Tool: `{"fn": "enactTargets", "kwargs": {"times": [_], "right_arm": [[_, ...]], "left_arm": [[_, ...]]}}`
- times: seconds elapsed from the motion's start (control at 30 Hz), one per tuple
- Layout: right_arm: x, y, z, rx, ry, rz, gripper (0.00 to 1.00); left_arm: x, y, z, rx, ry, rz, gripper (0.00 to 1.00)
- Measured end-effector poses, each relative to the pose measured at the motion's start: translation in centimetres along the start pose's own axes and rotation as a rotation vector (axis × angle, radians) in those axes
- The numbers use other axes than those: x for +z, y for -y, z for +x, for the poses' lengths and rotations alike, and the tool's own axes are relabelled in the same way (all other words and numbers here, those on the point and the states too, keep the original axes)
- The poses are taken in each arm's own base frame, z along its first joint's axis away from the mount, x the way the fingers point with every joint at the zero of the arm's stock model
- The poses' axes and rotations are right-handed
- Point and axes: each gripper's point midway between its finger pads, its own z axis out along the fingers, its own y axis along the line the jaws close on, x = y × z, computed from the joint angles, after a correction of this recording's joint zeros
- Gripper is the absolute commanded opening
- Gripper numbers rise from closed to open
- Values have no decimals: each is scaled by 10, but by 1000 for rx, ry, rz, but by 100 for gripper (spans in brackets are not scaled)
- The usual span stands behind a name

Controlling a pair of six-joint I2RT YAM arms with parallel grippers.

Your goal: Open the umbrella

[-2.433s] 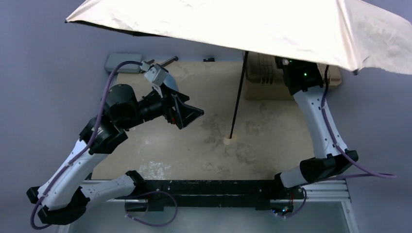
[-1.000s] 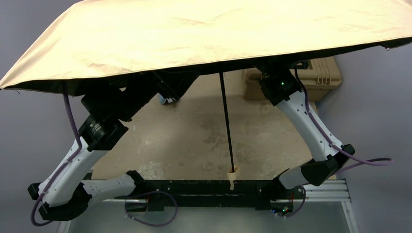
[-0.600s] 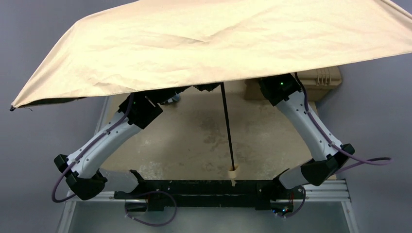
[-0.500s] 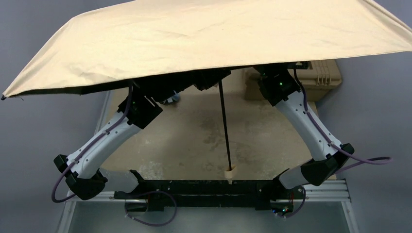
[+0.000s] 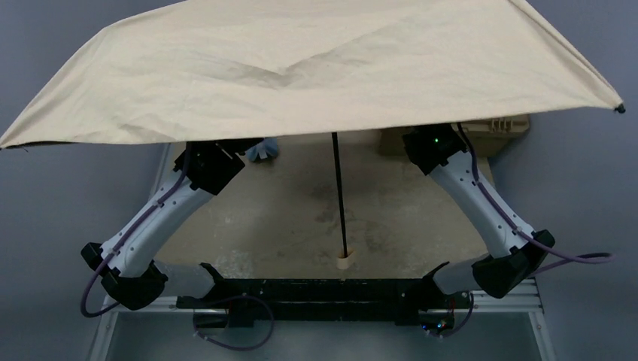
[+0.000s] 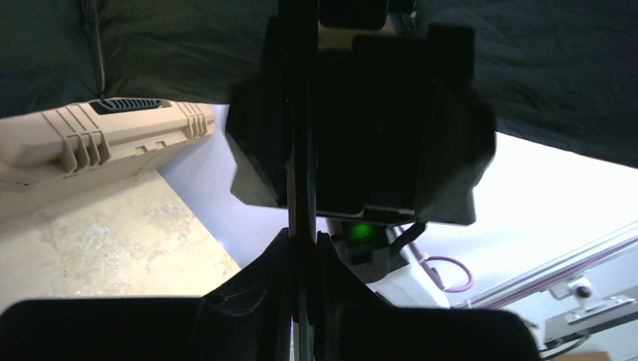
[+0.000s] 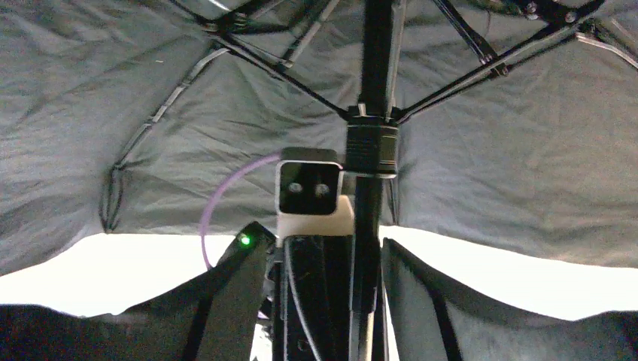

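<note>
The umbrella stands spread, and its beige canopy [image 5: 316, 68] reaches past both sides of the table. Its thin black shaft [image 5: 338, 195] runs down to the cream handle [image 5: 344, 261] near the table's front edge. From above, both grippers are hidden under the canopy. My left gripper [image 6: 302, 239] is shut on the shaft [image 6: 301, 150]. My right gripper [image 7: 322, 237] is open, and the shaft [image 7: 369, 256] stands close to its right finger. The black underside [image 7: 150, 113] and the ribs fill the right wrist view.
A tan toolbox [image 5: 496, 124] sits at the table's back right and also shows in the left wrist view [image 6: 90, 143]. A blue pouch [image 5: 262, 153] peeks out under the canopy's edge. The black base rail [image 5: 316, 289] runs along the near edge of the table [image 5: 286, 218].
My left gripper has shut on the shaft and my right gripper has opened off it. The canopy has tipped, and the handle has shifted left.
</note>
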Motion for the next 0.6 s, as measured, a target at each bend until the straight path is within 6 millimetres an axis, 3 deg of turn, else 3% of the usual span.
{"fn": "enactTargets", "kwargs": {"times": [0.13,0.33,0.47,0.6], "right_arm": [[-12,-1,-5,45,1,-70,46],[-21,9,-34,104,53,-123,43],[-11,6,-42,126,50,-163,40],[1,-4,-49,125,39,-210,33]], "left_arm": [[-2,0,-16,-75,29,29,0],[-8,14,-30,-127,27,117,0],[-8,33,-24,-141,-33,219,0],[-4,36,-17,-159,-81,257,0]]}}
